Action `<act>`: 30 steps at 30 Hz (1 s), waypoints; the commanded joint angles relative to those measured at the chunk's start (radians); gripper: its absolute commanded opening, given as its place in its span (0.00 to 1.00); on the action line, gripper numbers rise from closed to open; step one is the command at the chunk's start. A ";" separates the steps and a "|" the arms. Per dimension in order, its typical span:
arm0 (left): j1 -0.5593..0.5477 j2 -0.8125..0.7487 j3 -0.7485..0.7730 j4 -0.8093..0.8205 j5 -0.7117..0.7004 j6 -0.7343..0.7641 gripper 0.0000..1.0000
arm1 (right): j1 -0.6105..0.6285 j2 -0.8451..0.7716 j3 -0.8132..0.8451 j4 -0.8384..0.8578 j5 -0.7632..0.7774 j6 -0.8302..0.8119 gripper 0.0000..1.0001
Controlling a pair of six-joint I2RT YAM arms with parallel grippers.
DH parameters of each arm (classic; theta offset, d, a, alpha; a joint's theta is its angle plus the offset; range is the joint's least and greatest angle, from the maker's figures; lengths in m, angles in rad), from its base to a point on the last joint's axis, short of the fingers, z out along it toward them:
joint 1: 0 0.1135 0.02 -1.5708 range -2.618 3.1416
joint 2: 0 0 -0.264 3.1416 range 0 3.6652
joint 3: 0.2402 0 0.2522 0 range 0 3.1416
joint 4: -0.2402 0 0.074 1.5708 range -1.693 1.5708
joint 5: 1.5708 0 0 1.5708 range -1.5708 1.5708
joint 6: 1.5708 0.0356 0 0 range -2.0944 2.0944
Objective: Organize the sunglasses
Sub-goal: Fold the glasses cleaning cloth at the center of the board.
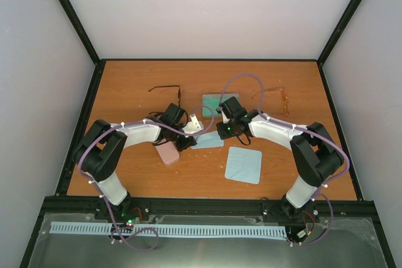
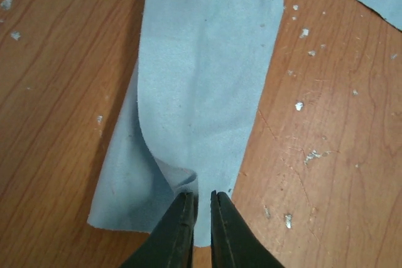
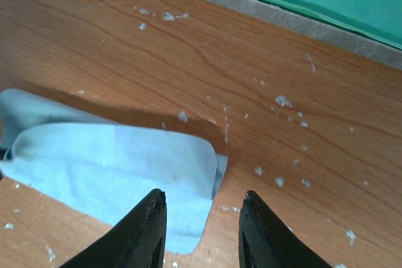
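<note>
Nearest to the lens we see our left gripper (image 2: 201, 194). Its fingers are only a narrow slit apart, with nothing clearly between them, at the edge of a pale blue cloth (image 2: 207, 73) that is folded over itself. Our right gripper (image 3: 204, 196) has the fingers well apart and empty, above one end of the same cloth. A second blue cloth (image 1: 244, 164) lies flat, nearer and to the right. A pink case (image 1: 168, 152) lies just left of the left gripper. Beyond both grippers lies a green flat piece (image 1: 217, 101) with a grey border. The black sunglasses (image 1: 164, 89) lie left of centre on the table (image 1: 125, 80) and the reddish-brown sunglasses (image 1: 282, 98) far right, both away from the grippers.
</note>
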 commanded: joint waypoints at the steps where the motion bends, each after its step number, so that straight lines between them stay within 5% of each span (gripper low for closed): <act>1: -0.038 -0.040 -0.021 0.038 -0.025 0.050 0.12 | -0.001 0.053 0.059 0.001 0.033 0.030 0.34; 17: -0.074 -0.078 -0.118 0.082 -0.162 0.219 0.17 | -0.001 0.080 0.104 0.007 0.056 0.023 0.50; 19: -0.074 -0.085 -0.125 0.084 -0.169 0.221 0.24 | 0.000 0.084 0.106 0.003 0.054 0.023 0.54; 21: -0.074 -0.097 -0.126 0.087 -0.176 0.210 0.46 | -0.001 0.088 0.105 -0.001 0.054 0.024 0.58; 25: -0.073 -0.153 -0.127 0.096 -0.138 0.172 0.65 | -0.001 0.089 0.087 -0.018 0.069 0.019 0.59; 30: -0.068 -0.226 -0.096 0.101 -0.059 0.081 0.71 | -0.001 0.100 0.060 -0.033 0.079 0.007 0.56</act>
